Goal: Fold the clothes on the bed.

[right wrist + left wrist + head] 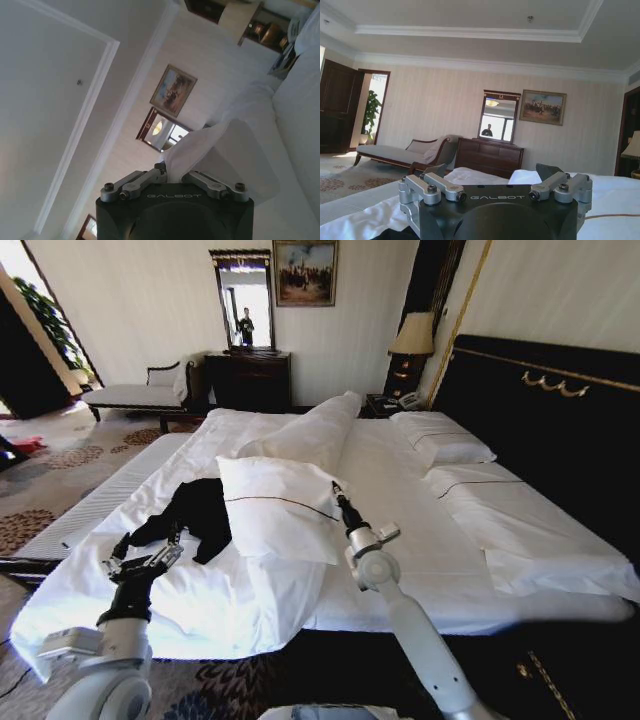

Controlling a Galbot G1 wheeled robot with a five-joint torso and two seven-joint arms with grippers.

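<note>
— From up top, where's the shirt?

— The black T-shirt (197, 514) lies crumpled on the bed (420, 540), near the foot corner on the robot's left, partly tucked against a white pillow (283, 508). The left hand (143, 562) sits low at the shirt's near edge, fingers spread wide, holding nothing. The right hand (337, 489) is at the pillow's far corner.

— And from the left wrist?

— The left hand's fingers (440, 186) stand well apart, with white bedding beyond and a dresser (489, 156) and mirror (499, 118) against the wall. A sliver of dark cloth shows at the lower corner.

— The right wrist?

— The right hand (172, 176) is pinched narrow on a fold of white pillow (220, 150) cloth.

— So how should it go?

— I'd judge the pillow must come clear of the shirt first. Lift it gently so it doesn't drag the shirt, then spread the shirt flat before any fold.
</note>
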